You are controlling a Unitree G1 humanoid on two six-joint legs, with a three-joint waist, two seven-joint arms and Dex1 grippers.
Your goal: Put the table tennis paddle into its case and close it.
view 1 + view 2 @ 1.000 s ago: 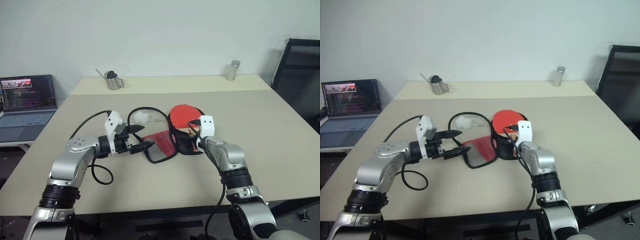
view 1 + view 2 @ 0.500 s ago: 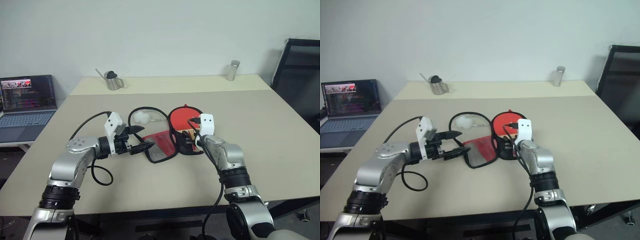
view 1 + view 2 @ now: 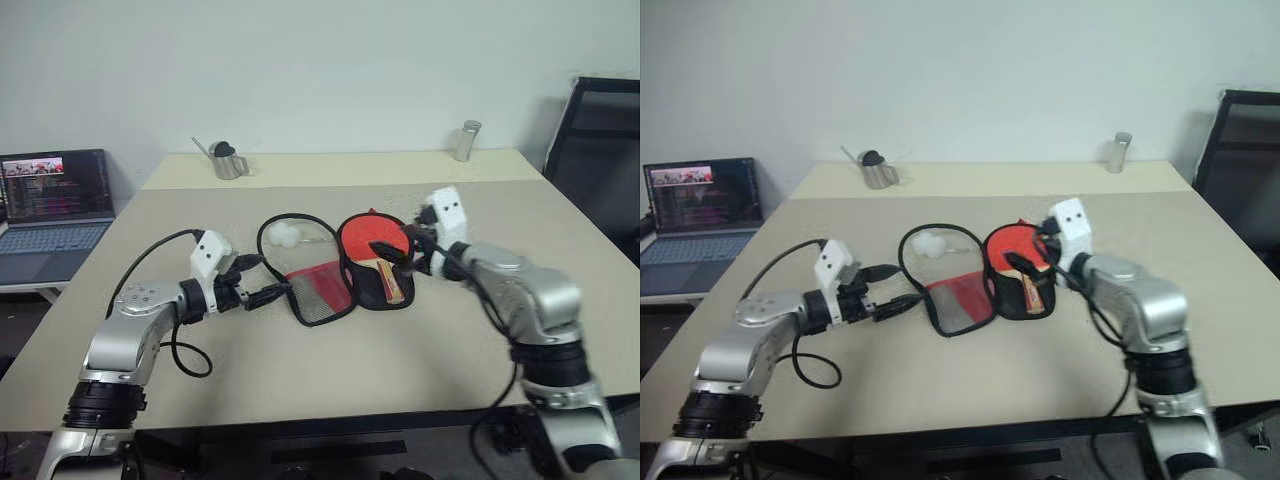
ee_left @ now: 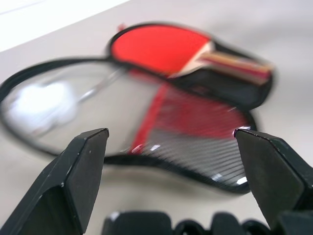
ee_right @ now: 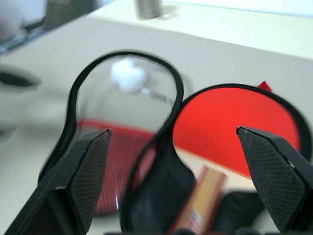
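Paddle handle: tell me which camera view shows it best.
The left wrist view: the paddle handle lies side-on, its wooden stripes showing full length against the black case. The right wrist view crops it to a blurred stub at the frame's edge. Both eye views show it small beside the right gripper.

Beige table [image 3: 300, 370], laptop [image 3: 55, 205] (open), white wall [image 3: 330, 60].
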